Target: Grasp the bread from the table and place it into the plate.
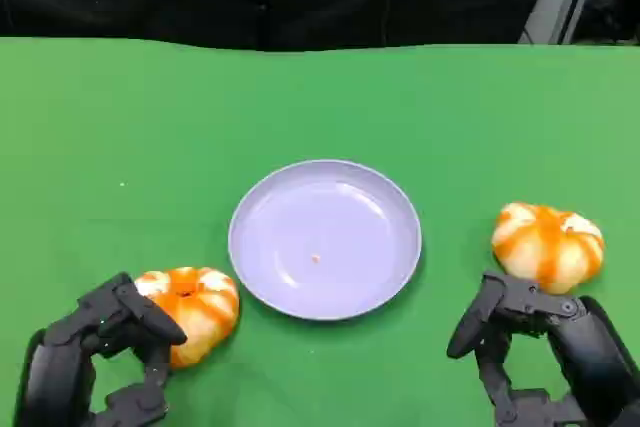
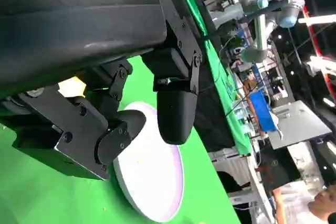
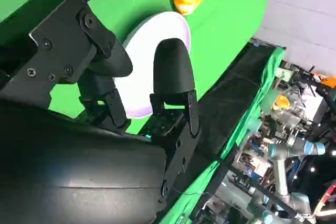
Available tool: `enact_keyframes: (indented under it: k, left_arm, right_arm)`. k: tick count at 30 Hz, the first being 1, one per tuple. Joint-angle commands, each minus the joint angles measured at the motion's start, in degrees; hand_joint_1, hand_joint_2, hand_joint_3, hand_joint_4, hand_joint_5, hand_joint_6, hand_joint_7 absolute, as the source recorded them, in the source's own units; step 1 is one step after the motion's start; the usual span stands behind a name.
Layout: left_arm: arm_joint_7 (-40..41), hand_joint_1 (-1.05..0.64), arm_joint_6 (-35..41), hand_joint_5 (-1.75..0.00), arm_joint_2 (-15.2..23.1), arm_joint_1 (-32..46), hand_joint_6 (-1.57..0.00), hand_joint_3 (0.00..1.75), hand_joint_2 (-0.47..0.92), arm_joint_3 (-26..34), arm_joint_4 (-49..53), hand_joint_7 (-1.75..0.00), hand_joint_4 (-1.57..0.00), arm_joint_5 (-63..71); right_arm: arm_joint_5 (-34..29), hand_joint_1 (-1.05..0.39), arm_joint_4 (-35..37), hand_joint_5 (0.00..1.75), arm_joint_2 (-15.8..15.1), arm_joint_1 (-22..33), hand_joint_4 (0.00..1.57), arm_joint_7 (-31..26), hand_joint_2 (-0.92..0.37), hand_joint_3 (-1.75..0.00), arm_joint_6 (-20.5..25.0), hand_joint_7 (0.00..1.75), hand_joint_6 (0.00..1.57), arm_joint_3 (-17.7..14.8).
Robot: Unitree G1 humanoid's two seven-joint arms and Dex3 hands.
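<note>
The work stood at its opening step, by my reading: neither bun had been lifted and the plate (image 1: 325, 239) held nothing but a tiny crumb near its middle. The left hand (image 1: 105, 357) sat low at the table's near edge with its fingers (image 1: 150, 319) nearly closed and curved toward the left bun (image 1: 195, 309), touching or just short of it; the frames did not settle whether any finger pressed the crust, but the bun lay on the cloth and was not gripped. The right hand (image 1: 545, 352) was likewise nearly closed and empty, its fingertips just beside the right bun (image 1: 548, 244), which rested on the green table (image 1: 150, 127) well to the plate's right.

The next move, as I judged it, called for one hand to close around its bun, likely the left since it was nearer, then lift clear of the rim before carrying across; the soft rounded loaf might roll or squash under a hard squeeze.

Counted: two buns, one plate, two hands
</note>
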Motion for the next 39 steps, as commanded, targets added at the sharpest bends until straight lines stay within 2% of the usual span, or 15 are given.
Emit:
enact_keyframes:
  k: [1,16,20,22,24,26,28,30,32,34,35,39]
  left_arm:
    - [0.0,0.05,-0.1,-1.70,0.3,0.1,-0.76,1.16,0.52,0.4,-0.5,-1.49,-0.79,0.0]
    - [-0.3,0.05,0.2,-1.68,0.1,0.2,-0.76,1.16,0.52,0.3,-0.8,-1.46,-0.79,-0.9]
    - [-0.6,0.04,-0.8,-1.59,-0.1,0.0,-0.75,1.13,0.53,0.4,-0.2,-1.40,-0.79,-1.7]
    - [0.1,0.02,-0.6,-1.40,-0.3,0.1,-0.77,1.06,0.53,0.5,-0.5,-1.20,-0.81,-0.9]
    - [0.8,-0.03,-0.5,-1.16,-0.6,0.2,-0.81,0.91,0.57,0.8,-0.7,-0.89,-0.79,0.2]
    - [1.9,-0.06,-0.8,-1.00,-0.4,0.2,-0.83,0.71,0.65,1.1,-0.7,-0.65,-0.77,2.7]
    - [2.6,-0.07,-2.5,-0.93,0.2,-0.1,-0.83,0.55,0.72,1.3,0.3,-0.50,-0.74,4.8]
    - [3.5,-0.06,-3.8,-0.78,0.5,-0.6,-0.86,0.32,0.82,1.4,1.6,-0.24,-0.74,6.5]
    - [5.2,-0.11,-3.2,-0.56,0.9,-0.5,-0.84,0.13,0.89,1.7,1.3,-0.07,-0.71,10.4]
    - [6.2,-0.15,-1.5,-0.45,1.4,-0.2,-0.77,0.06,0.91,1.7,0.3,-0.02,-0.65,13.7]
    - [6.6,-0.19,-0.7,-0.38,1.8,-0.1,-0.69,0.04,0.91,1.6,-0.3,-0.01,-0.59,15.3]
    - [7.9,-0.30,1.7,-0.28,3.9,-0.4,-0.49,0.01,0.89,1.1,-1.4,0.00,-0.47,21.6]
  right_arm:
    - [-0.1,0.11,-0.8,1.63,-0.5,0.1,0.83,-0.1,-0.32,-1.43,0.3,1.33,0.79,-0.2]
    - [-0.1,0.13,-0.6,1.60,-0.5,0.0,0.83,-0.2,-0.31,-1.45,0.0,1.33,0.80,-0.1]
    - [-0.2,0.13,-0.3,1.61,-0.6,-0.1,0.84,-0.3,-0.32,-1.45,-0.5,1.33,0.80,-0.1]
    - [-0.1,0.12,-0.6,1.62,-0.6,0.0,0.84,-0.1,-0.32,-1.45,0.0,1.33,0.80,-0.1]
    - [-0.1,0.12,-0.8,1.62,-0.5,0.1,0.83,0.0,-0.32,-1.45,0.3,1.33,0.80,-0.1]
    - [-0.4,0.12,-1.1,1.62,-0.5,0.2,0.83,-0.1,-0.32,-1.45,0.7,1.33,0.80,-0.1]
    - [-0.4,0.12,-1.1,1.62,-0.5,0.3,0.83,-0.1,-0.32,-1.44,0.7,1.32,0.80,-0.1]
    - [-0.2,0.12,-0.8,1.61,-0.6,0.2,0.82,-0.2,-0.32,-1.44,0.2,1.32,0.80,-0.2]
    - [-0.1,0.13,-0.5,1.61,-0.6,0.1,0.83,-0.2,-0.32,-1.44,-0.3,1.32,0.80,-0.2]
    - [0.0,0.13,-0.2,1.61,-0.6,0.0,0.83,-0.2,-0.32,-1.44,-0.8,1.32,0.80,-0.2]
    - [0.0,0.13,-0.1,1.61,-0.7,0.0,0.83,-0.2,-0.32,-1.44,-0.9,1.33,0.80,-0.2]
    - [-0.5,0.12,-0.2,1.62,-0.7,0.0,0.84,-0.3,-0.32,-1.43,-0.7,1.32,0.80,-0.2]
